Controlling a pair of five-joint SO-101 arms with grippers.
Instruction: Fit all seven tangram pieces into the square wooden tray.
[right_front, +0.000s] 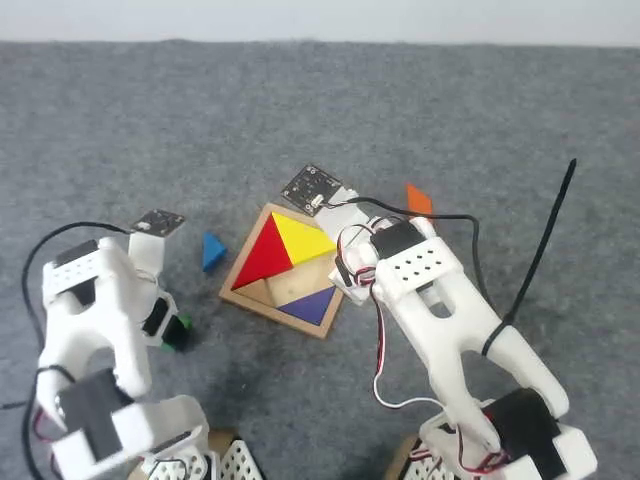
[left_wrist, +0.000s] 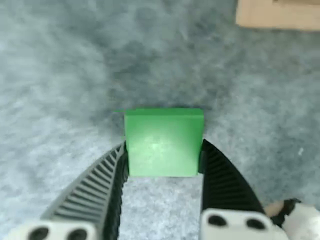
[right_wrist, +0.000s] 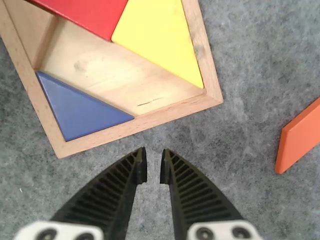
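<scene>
"Grey all round: a carpet-like mat (right_front: 500, 110) under everything, and the square wooden tray (right_front: 245, 248) turned cornerwise in the middle, ahead of the two arms. What's in it?"

"Four pieces. The big red triangle (right_front: 265, 255) and the big yellow triangle (right_front: 300, 238) lie edge to edge across the far part. The mid-sized purple-blue triangle (right_front: 312, 303) sits in the corner nearest the arms, with a small plain-wood triangle between it and the red one. There's bare wood between them."

"And the loose ones?"

"The green square block (left_wrist: 162, 142) is over on the left arm's side, well apart from the tray. The left gripper (left_wrist: 162, 150) has a finger tight against each flank, pinching it. Whether it's off the mat, I can't say. An orange parallelogram (right_front: 419, 200) lies beyond the tray on the right arm's side. A small blue triangle (right_front: 211, 250) is just beside the tray on the left arm's side."

"The right gripper (right_wrist: 153, 160)?"

"It hangs over the mat just beside the tray's rim, with its fingers drawn almost together on nothing."

"So which step?"

"The pick of the green square, I'd say, roughly halfway through the job. Next it wants lifting clear and carrying over the rim. Then I reckon it has to be turned until its sides match the gap's edges before it goes down. If it comes in skewed, it'll likely ride up on a neighbour."
</scene>
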